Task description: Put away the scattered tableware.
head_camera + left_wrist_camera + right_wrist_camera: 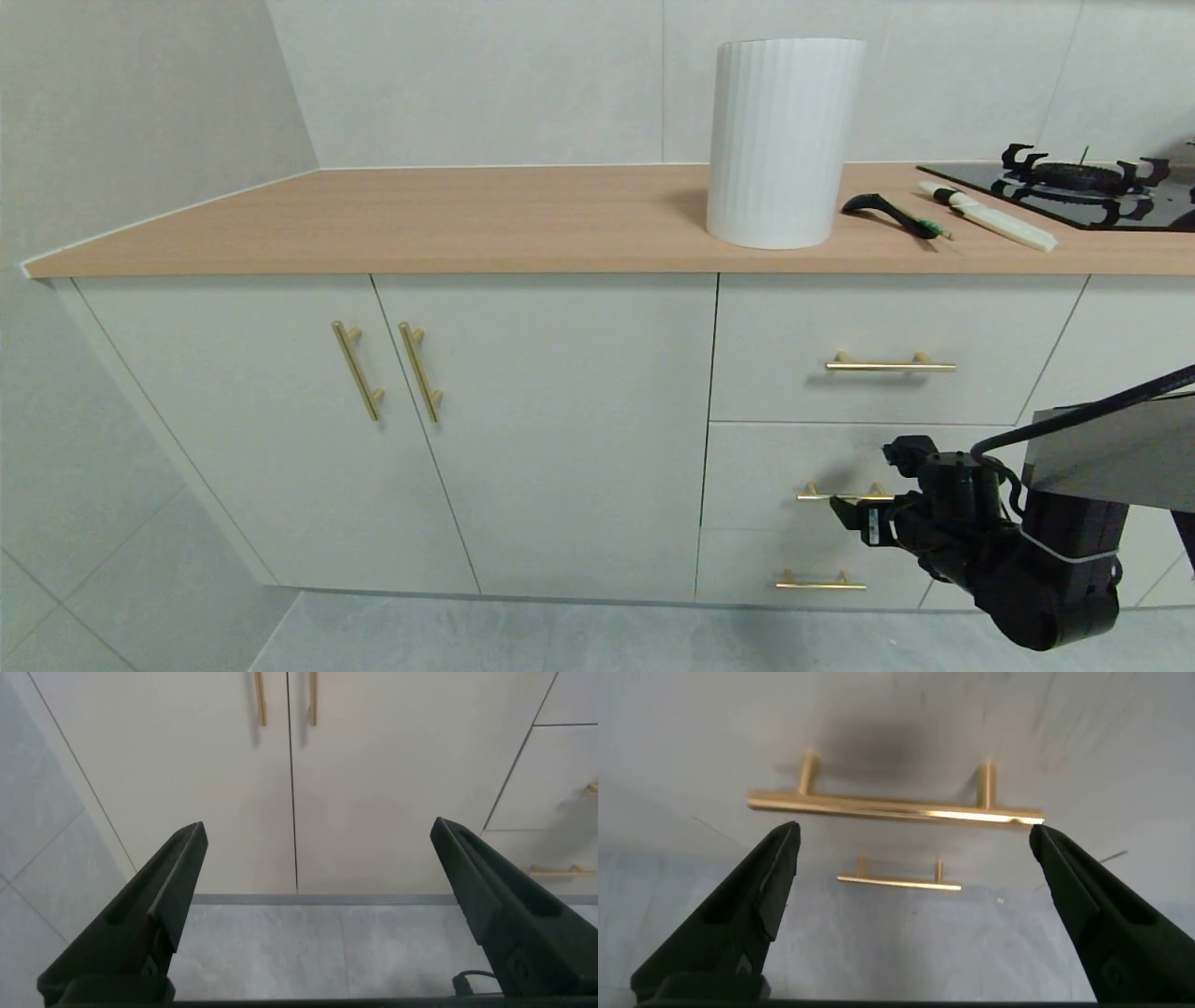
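Two utensils lie on the wooden countertop (467, 219) to the right of a tall white ribbed holder (782, 140): a black-handled one (887, 213) and a long white one (991, 217). My right gripper (851, 515) hangs low in front of the drawer stack, open, level with the middle drawer's gold handle (840, 496). In the right wrist view the gripper (913, 833) is open, with that handle (895, 810) just beyond its fingertips and apart from them. My left gripper (318, 829) is open and holds nothing, facing the double cabinet doors (294, 784) near the floor.
A black stovetop with a burner grate (1074, 177) sits at the counter's right end. There are drawer handles above (890, 365) and below (820, 585) the middle one. The double doors carry two vertical gold handles (358, 370). A grey tiled floor (560, 644) lies below.
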